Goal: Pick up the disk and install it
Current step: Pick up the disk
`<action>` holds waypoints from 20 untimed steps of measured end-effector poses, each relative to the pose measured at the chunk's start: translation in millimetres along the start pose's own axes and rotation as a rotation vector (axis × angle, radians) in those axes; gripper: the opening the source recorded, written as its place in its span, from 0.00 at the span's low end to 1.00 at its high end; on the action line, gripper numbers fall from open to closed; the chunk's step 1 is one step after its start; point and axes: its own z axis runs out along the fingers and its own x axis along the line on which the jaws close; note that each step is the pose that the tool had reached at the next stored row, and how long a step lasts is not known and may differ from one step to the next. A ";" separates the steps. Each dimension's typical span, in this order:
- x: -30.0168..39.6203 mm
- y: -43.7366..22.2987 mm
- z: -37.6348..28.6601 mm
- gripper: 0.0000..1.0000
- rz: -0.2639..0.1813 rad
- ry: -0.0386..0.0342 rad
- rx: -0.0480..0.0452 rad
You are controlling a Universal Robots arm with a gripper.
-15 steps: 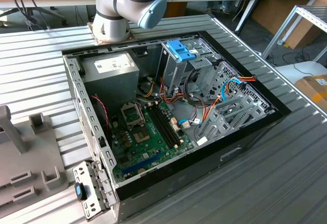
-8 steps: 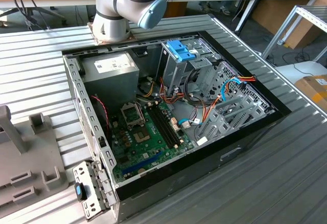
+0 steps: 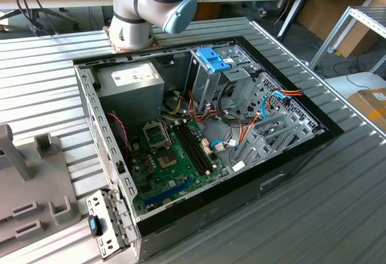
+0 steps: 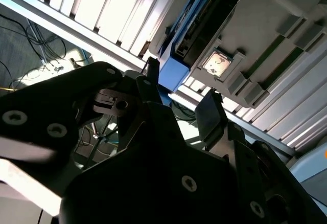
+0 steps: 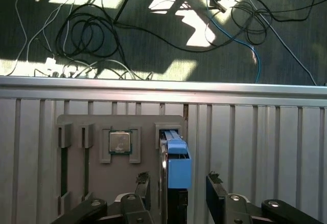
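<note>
in the first wrist view we see our end effector (image 5: 178, 178) released, fingers (image 5: 143, 185) either side of the disk (image 5: 176, 157), which stands on edge in a grey holder (image 5: 92, 121) on the desk (image 5: 265, 147), beside a processor chip (image 5: 120, 142)

Power supply label (image 3: 129, 77); its print illegible

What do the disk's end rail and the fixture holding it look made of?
On the disk, the rail looks like bright blue moulded plastic, matte and evenly coloured. The fixture seems matte grey plastic, possibly printed, with no metallic shine.
</note>
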 end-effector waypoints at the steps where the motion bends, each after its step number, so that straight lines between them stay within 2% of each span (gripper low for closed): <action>1: 0.1 -0.1 1.4 0.56 0.007 0.0001 -0.0003; 4: 0.1 -0.1 2.1 0.56 0.007 0.0000 0.0000; 7: 0.3 -0.4 12.1 0.56 0.007 0.0000 0.0000; 16: 0.6 -0.8 30.3 0.56 0.007 0.0000 -0.0004; 18: 0.7 -1.0 36.9 0.56 0.007 0.0000 -0.0004; 20: 0.7 -1.1 39.5 0.56 0.007 0.0000 -0.0004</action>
